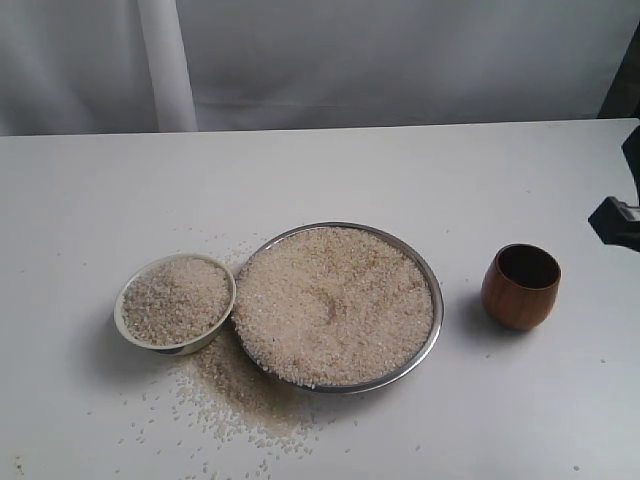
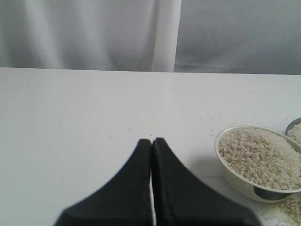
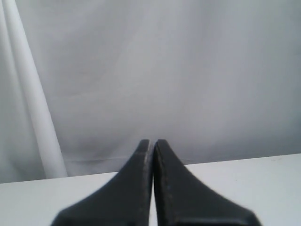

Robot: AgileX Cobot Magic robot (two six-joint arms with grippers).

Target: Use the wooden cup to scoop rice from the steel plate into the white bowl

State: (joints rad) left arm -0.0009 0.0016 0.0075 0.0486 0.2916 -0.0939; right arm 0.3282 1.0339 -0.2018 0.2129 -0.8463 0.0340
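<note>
Spilled rice [image 1: 235, 400] fronts heaped white bowl [image 1: 119, 312] and steel plate [image 1: 436, 295]; wooden cup [image 1: 520, 297] empty (left hand [image 2: 151, 141], right hand [image 3: 151, 142] closed).

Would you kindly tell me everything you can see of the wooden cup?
The wooden cup is small, rounded and handleless, of glossy reddish-brown wood with a dark, seemingly empty inside. It stands upright on the white table, right of the steel plate in the exterior view and clear of it. Nothing but the table touches it.

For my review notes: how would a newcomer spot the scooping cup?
On the white table, find the wide shiny steel plate heaped with pale rice. To its right in the exterior view stands a small reddish-brown wooden cup. It alone is wood, dark inside.
</note>
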